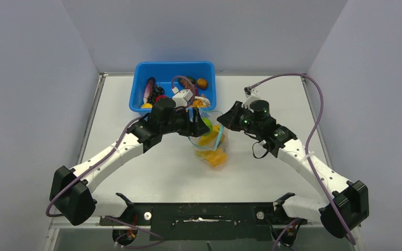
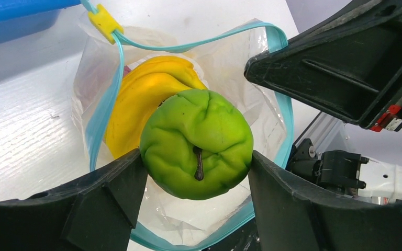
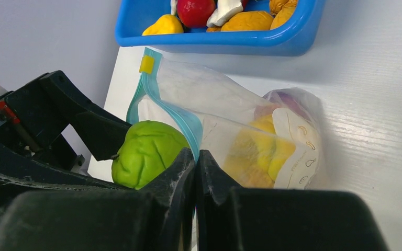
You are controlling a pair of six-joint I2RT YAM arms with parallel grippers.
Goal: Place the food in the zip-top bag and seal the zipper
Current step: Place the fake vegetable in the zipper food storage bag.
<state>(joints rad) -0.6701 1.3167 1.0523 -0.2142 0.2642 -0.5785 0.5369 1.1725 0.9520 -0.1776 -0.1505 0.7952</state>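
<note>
**Apple over the bag mouth: a snag or a miss is the risk**

The green apple [image 2: 196, 144] is held just above the open mouth of the zip-top bag [image 3: 225, 104], which lies just in front of the blue tub [image 3: 272, 42], with a banana bunch [image 2: 141, 94] inside. If dropped off-centre, the apple may be caught on the zipper [image 2: 199, 45] or lost outside. It may also be left proud on the bananas, so that sealing is hindered. The apple is clamped on both sides by the widely spread left gripper [image 2: 193, 157]. The bag's rim is pinched by the right gripper [image 3: 195, 157], jaws fully together; a slip there would let the floppy mouth collapse
</note>
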